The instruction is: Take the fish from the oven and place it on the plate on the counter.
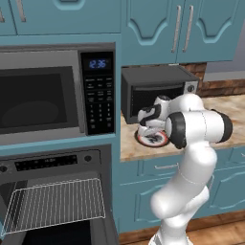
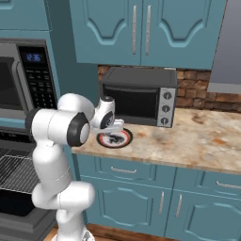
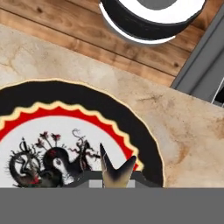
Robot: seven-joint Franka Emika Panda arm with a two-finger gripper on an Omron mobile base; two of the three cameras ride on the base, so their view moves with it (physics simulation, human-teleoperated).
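Our jaws are closed on the fish (image 3: 116, 171), whose forked tail shows just above the plate (image 3: 131, 127). The plate rests on the bench (image 2: 188, 141), beside the open oven (image 1: 52, 203).

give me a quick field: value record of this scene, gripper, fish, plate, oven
gripper: shut on the fish, over the plate
fish: tail sticks up between the fingertips in the hand view, above the plate's right side
plate: on the counter, in front of the toaster oven
oven: door down, wire rack bare
stage: fish not yet released onto the plate
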